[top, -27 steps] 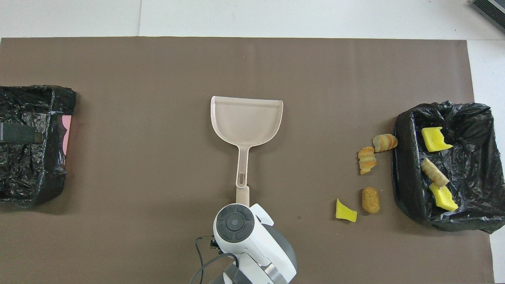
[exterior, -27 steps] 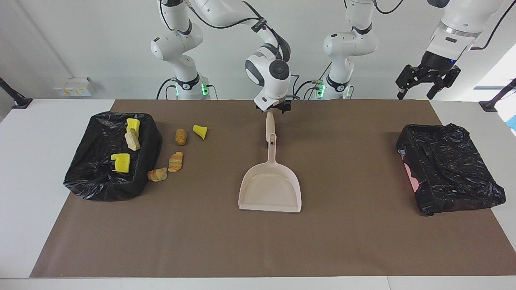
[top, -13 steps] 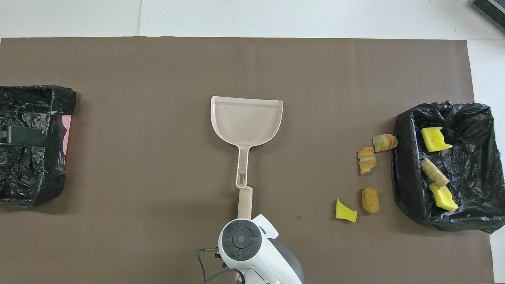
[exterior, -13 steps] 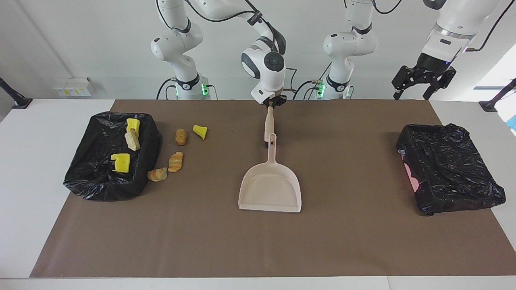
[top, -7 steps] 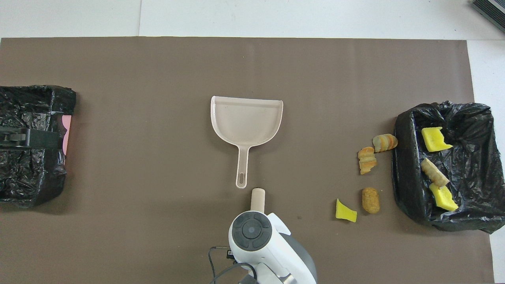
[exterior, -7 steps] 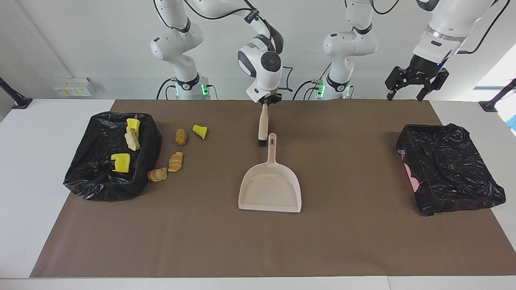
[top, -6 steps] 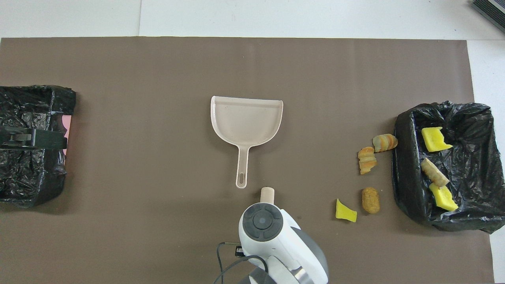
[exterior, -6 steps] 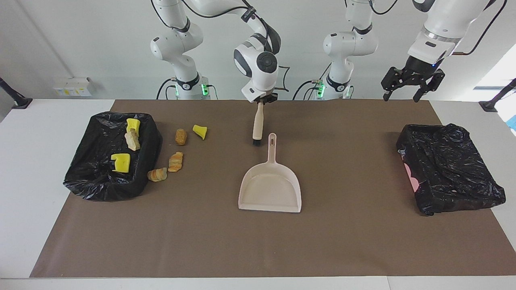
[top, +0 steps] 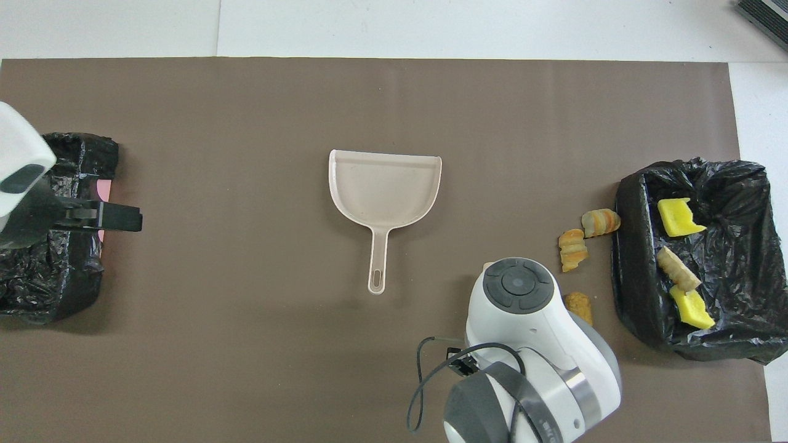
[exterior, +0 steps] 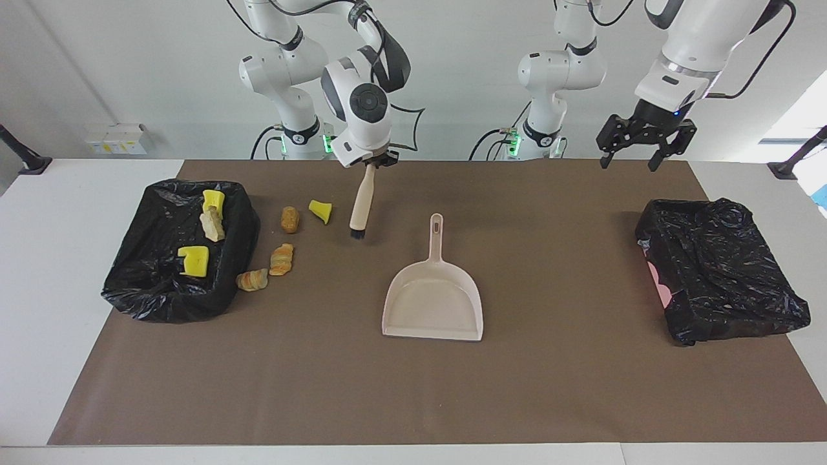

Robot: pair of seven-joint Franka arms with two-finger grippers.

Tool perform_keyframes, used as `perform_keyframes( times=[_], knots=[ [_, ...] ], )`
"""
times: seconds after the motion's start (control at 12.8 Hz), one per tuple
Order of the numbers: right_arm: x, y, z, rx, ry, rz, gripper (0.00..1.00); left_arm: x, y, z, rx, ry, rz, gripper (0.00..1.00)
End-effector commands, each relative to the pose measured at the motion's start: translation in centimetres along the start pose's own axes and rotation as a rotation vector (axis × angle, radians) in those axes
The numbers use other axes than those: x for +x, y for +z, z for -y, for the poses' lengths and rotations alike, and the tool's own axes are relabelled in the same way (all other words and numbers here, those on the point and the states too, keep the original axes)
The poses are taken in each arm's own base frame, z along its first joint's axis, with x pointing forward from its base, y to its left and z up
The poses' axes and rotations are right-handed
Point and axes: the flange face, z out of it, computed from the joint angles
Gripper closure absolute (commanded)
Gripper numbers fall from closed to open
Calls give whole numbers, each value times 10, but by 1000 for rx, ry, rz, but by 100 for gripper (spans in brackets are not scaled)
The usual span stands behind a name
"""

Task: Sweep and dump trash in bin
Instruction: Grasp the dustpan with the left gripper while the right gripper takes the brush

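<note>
At frame centre the beige plastic dustpan (exterior: 433, 303) lies flat on the brown-covered bench (exterior: 413, 387), ready to receive. Left of centre, four trash scraps (exterior: 282, 258) sit beside the black-lined bin (exterior: 161, 297); three lie inside. Above, the right gripper (exterior: 370, 163) has its fingers clamped on the beige hand brush (exterior: 359, 208), bristles down for sweeping. Upper right, the left gripper (exterior: 636, 155) moves in toward the dustpan with fingers spread, empty.

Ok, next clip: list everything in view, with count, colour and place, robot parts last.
Foam and bread-like trash scraps: seven, yellow and tan-orange; three inside the bin at the right arm's end, four on the mat beside it.
Bag-lined bins: two, black, one at each end of the mat; the other shows no scraps.
Plastic dustpan: one, beige, mid-mat, handle toward the robots.
Hand brush: one, beige with dark bristles, hanging from the right gripper.
Paper mat: one, brown, covering the table.
Right gripper: shut on the brush handle, above the mat near the scraps.
Left gripper: open, raised.
</note>
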Motion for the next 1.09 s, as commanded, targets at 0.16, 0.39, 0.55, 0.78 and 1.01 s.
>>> perform_keyframes(
  times=[0.16, 0.39, 0.55, 0.78, 1.01],
  knots=[
    [21, 15, -58, -87, 99, 36, 100, 7, 61, -77, -28, 33, -31, 0],
    [27, 17, -91, -127, 135, 8, 100, 3, 99, -108, -39, 72, 6, 0],
    [40, 18, -111, -150, 117, -4, 100, 8, 137, -147, -53, 41, 10, 0],
    [68, 17, -143, -182, 52, -59, 100, 0, 183, -205, -59, 11, 28, 0],
    [100, 19, -168, -176, -29, -120, 100, -31, 221, -252, -65, 42, 56, 0]
  ],
)
